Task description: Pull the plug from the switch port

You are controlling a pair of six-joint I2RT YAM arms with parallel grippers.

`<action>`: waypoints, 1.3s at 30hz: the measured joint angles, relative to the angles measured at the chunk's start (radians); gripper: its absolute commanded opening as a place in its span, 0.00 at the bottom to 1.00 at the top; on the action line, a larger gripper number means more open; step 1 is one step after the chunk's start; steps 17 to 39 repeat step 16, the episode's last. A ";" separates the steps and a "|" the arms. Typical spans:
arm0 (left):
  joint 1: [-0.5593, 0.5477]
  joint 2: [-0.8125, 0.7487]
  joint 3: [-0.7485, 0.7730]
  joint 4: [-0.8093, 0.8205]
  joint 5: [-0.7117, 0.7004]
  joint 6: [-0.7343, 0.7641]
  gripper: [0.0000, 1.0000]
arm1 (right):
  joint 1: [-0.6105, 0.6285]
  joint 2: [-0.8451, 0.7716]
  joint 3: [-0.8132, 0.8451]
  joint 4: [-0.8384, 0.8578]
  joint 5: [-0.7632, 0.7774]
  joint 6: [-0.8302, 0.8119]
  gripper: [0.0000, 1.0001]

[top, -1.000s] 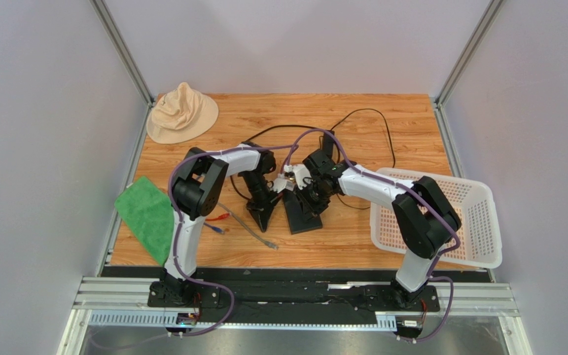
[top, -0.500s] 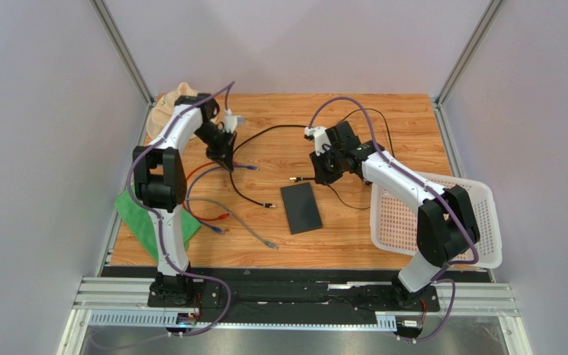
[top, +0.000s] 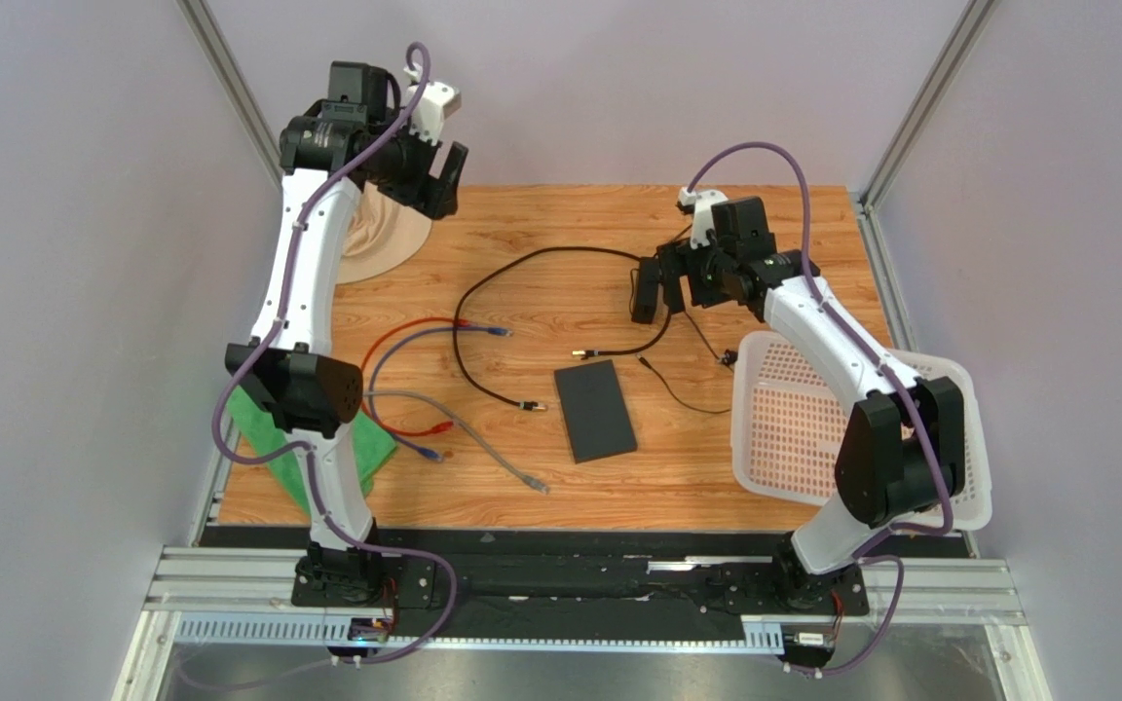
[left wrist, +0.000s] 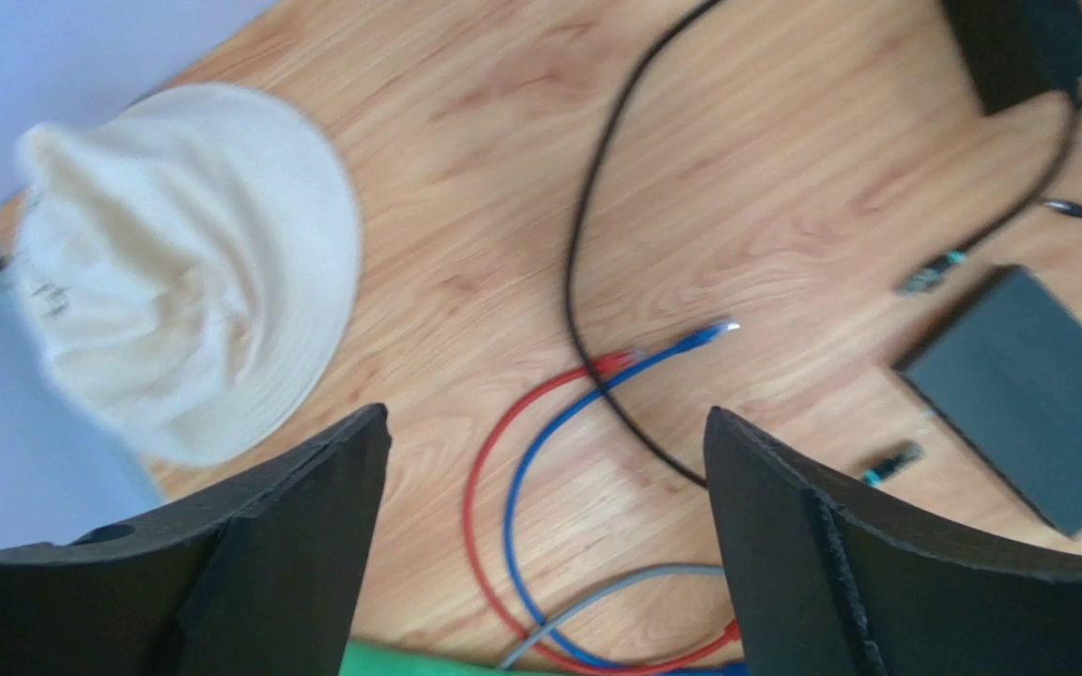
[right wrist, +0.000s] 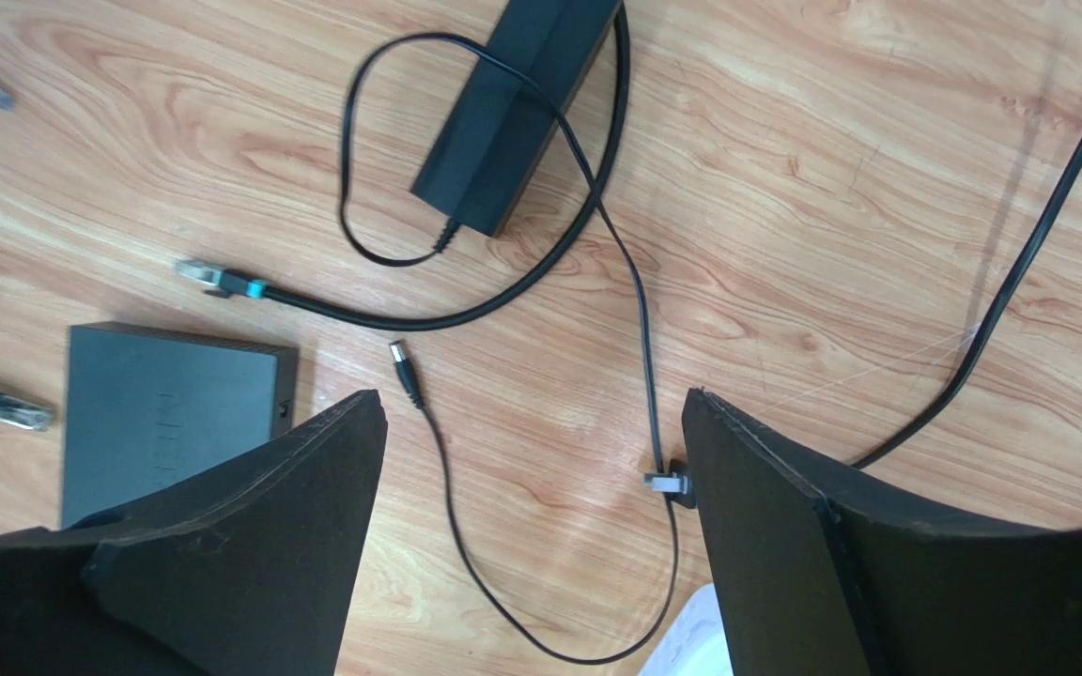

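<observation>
bright, even light casts only soft shadows; the left wrist view is blurred, smearing the hat (left wrist: 187,268).

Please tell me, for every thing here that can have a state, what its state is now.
left gripper, open, holding nothing, raised high.
right gripper, open, holding nothing, above the table.
switch, lying flat, no cable attached that shows.
black cable, loose, both plugs lying apart from the switch.
power adapter, lying flat, its small plug free on the wood.
hat, resting brim down, crumpled.
</observation>
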 measured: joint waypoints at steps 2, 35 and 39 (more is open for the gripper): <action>-0.021 -0.033 -0.029 0.013 -0.106 -0.009 0.93 | 0.004 -0.024 -0.006 0.006 -0.001 0.014 0.87; -0.179 -0.101 -0.614 0.095 -0.229 -0.085 0.94 | 0.032 -0.241 -0.249 -0.067 0.105 0.190 0.99; -0.179 -0.101 -0.614 0.095 -0.229 -0.085 0.94 | 0.032 -0.241 -0.249 -0.067 0.105 0.190 0.99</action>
